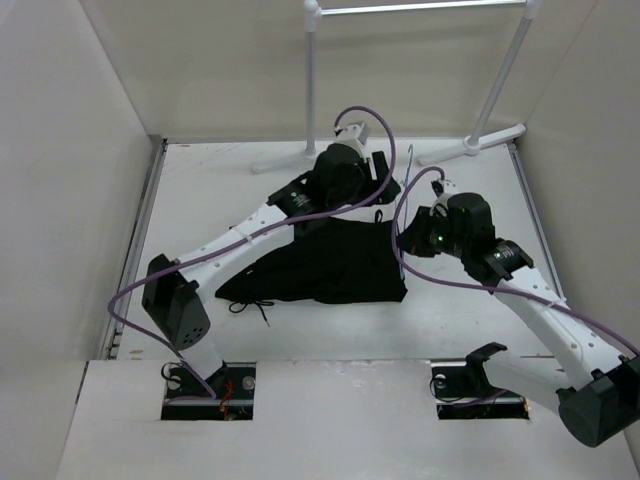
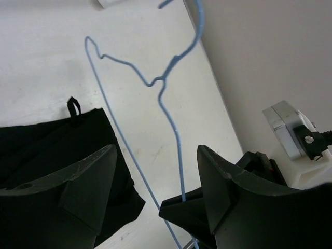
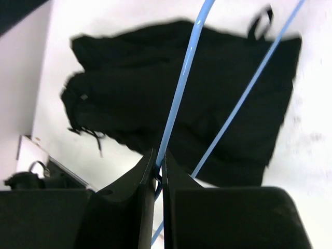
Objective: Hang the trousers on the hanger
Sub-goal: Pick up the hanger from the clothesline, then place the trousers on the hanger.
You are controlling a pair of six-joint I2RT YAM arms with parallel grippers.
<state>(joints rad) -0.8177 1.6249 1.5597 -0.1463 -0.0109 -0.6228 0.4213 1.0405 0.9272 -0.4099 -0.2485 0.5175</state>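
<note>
1. Although the thin pale-blue wire hanger (image 3: 182,78) is already in hand, nothing hangs on it. The right jaws are clenched on one of its wire runs and hold it just off the 3 o'clock edge of the cloth in the top view.
2. The black soft-fabric trousers (image 1: 330,265) lie in a flattened heap on the white surface (image 1: 200,200), about mid-surface. A thin cord trails from their 8 o'clock corner.
3. The left jaws stand released and empty over the 1 o'clock corner of the trousers. In the left wrist view the hanger's neck shows beyond the gap between them and appears to touch neither finger.
4. No leg is threaded through the wire triangle or draped over its bottom bar, so by the look of it only the hanger pick-up is done.
5. What is probably left is to hand the hanger to the free left jaws, grasp the cloth, lift it, and pass it over the bar so that it hangs evenly.
</note>
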